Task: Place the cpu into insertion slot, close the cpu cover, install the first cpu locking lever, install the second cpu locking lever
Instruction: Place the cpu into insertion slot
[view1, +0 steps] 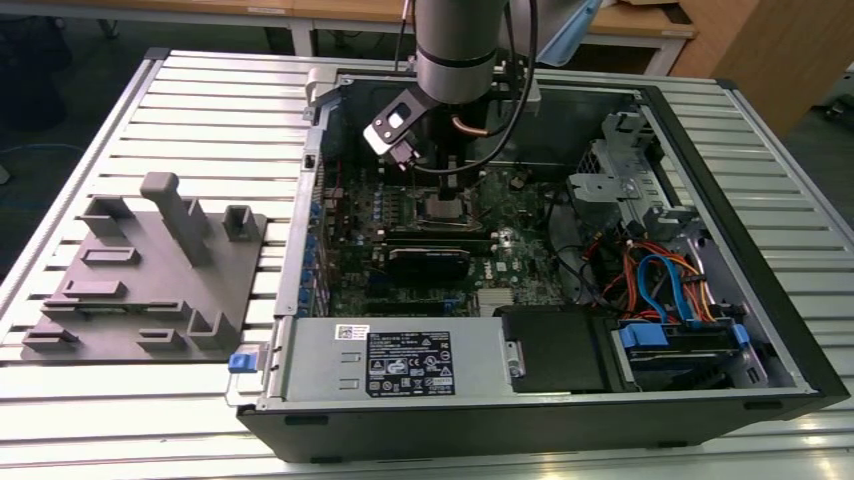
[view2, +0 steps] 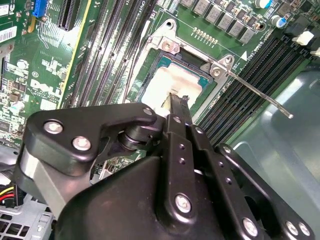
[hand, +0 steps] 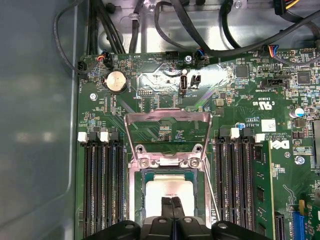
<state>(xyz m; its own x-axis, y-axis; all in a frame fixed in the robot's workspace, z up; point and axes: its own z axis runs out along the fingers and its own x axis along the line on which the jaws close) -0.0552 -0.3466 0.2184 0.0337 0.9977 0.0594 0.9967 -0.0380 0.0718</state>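
small flat silver-grey square cpu (hand: 156, 192) lies in square black silver-rimmed insertion slot (hand: 134, 192) | thin silver frame cpu cover (hand: 167, 117) stands open | black gripper (hand: 170, 202) pinched closed, empty, tips right over cpu | step: closing cover, I think; it needs a soft push down

A silver-grey cylindrical arm (view1: 454, 45) trailing black cables (view1: 521, 100) — its tool (view2: 177, 102) matte black, linkage plates (view2: 176, 150) studded with silver screws (view2: 182, 202).
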